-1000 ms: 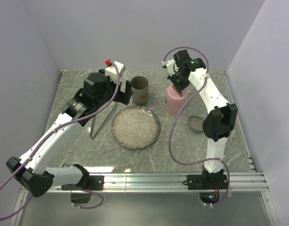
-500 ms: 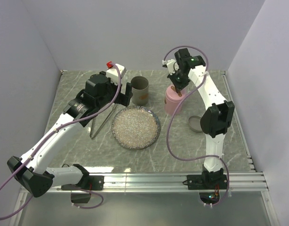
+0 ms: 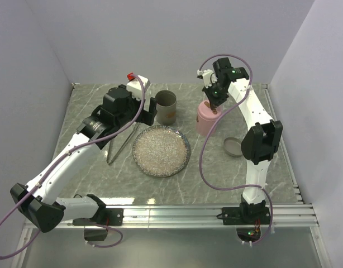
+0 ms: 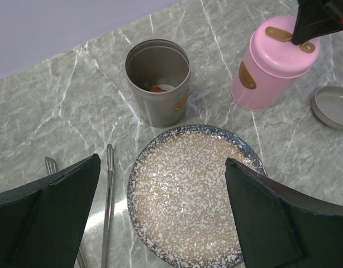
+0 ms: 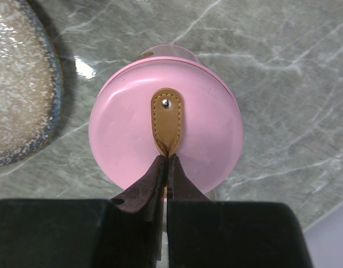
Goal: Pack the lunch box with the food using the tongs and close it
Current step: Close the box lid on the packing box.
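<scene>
Right gripper [image 5: 166, 158] has edged frame-right, pinching pink tin's [image 5: 124, 139] strap [image 5: 166, 123]; left gripper [image 4: 162, 162] gapes over plate [image 3: 160, 151]; only its camera shows food [image 4: 156, 88] in grey tin [image 4: 157, 105].

One plate [image 3: 161, 151]. Behind it, two tins: one grey tin [image 3: 166, 106], one pink tin [image 3: 205, 120]. One loose lid [image 3: 233, 147] right of the plate, one tongs [image 4: 109, 201] left of it. Perhaps two food pieces [image 4: 158, 87] show, dimly, inside the grey tin.
</scene>
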